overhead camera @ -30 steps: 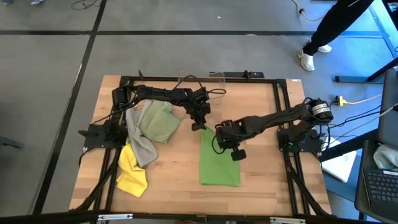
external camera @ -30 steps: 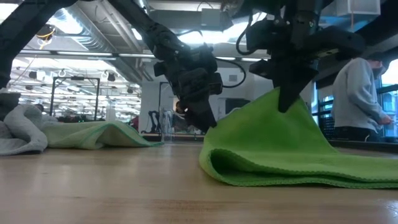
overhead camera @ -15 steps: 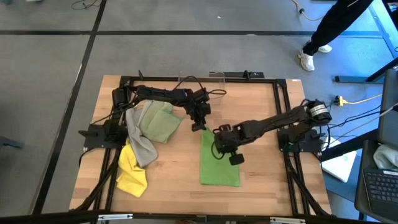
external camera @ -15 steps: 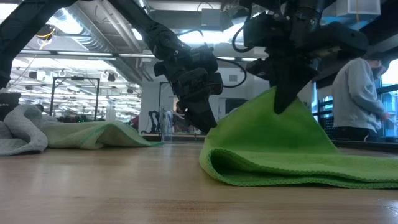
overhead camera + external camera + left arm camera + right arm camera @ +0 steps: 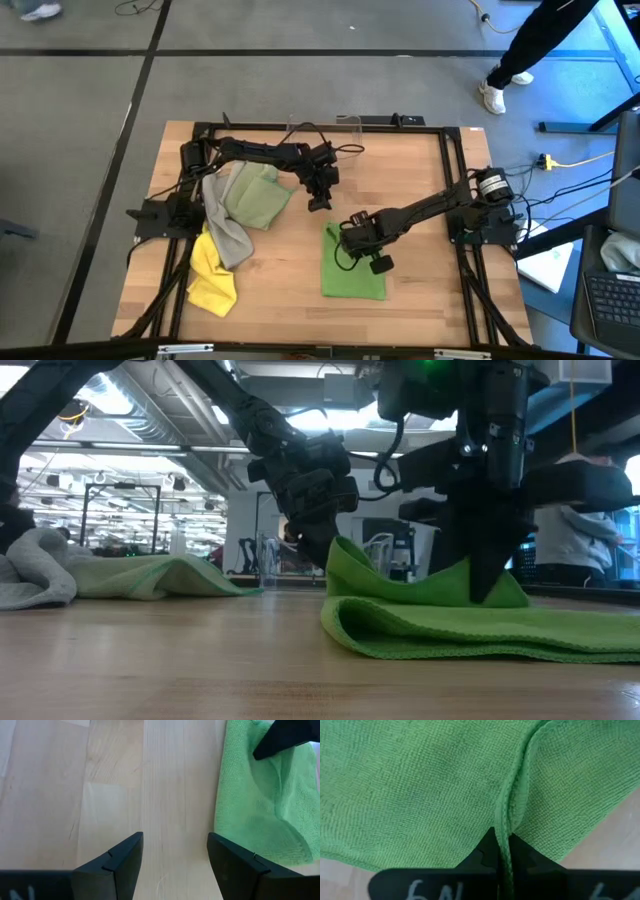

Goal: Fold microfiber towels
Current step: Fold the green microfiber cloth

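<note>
Right end effector (image 5: 356,240) is clamped on a hemmed edge of the bright green towel (image 5: 354,272), low over that folded towel at centre counter (image 5: 420,180). Left end effector (image 5: 320,200) hangs half open, just beside it. Count: four towels; pale sage (image 5: 256,196), grey (image 5: 226,228) and yellow (image 5: 210,276) lie heaped at the left.

Open lane down the middle, cloth on both sides

Bare surface (image 5: 290,265) lies between the bright green towel (image 5: 352,275) and the heap of grey towel (image 5: 222,225), yellow towel (image 5: 210,275) and sage towel (image 5: 258,195). The left tool (image 5: 319,200) hangs over the far middle; the right tool (image 5: 350,240) sits on the green towel.
</note>
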Controlling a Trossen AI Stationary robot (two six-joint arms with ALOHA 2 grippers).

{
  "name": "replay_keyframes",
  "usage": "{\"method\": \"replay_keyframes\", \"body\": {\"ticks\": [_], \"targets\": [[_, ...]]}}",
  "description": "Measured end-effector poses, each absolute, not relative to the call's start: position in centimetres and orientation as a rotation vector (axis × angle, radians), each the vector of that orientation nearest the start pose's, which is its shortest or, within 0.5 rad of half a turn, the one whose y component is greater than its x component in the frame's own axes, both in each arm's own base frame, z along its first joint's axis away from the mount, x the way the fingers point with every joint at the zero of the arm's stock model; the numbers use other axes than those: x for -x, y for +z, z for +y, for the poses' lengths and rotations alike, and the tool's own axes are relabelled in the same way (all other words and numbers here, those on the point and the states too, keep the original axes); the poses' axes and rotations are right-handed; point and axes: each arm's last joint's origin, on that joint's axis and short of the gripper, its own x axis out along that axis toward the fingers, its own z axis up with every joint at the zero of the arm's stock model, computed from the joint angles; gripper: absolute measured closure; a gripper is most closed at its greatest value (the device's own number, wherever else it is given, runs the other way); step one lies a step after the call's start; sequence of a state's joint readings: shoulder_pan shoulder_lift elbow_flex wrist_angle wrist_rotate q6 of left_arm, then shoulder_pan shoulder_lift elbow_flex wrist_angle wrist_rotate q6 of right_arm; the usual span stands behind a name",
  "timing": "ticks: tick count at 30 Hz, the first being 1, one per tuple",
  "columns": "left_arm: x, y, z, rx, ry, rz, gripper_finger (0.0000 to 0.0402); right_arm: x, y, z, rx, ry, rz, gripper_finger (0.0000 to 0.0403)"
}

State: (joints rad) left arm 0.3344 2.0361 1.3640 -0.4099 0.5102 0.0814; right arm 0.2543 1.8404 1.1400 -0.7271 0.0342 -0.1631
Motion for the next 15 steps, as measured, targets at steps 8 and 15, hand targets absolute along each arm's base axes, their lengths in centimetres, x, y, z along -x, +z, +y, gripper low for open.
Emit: {"method": "replay_keyframes", "body": {"ticks": [8, 15], "targets": [[-39.5, 15.6, 11.7, 0.401, -0.267, 0.957, 0.0186, -31.9, 15.3, 8.2, 0.342, 0.293, 1.4, 0.0392], [-39.8, 17.2, 10.1, 0.395, -0.353, 0.936, 0.0186, -31.4, 15.6, 7.8, 0.359, 0.229, 1.432, 0.0392]]}}
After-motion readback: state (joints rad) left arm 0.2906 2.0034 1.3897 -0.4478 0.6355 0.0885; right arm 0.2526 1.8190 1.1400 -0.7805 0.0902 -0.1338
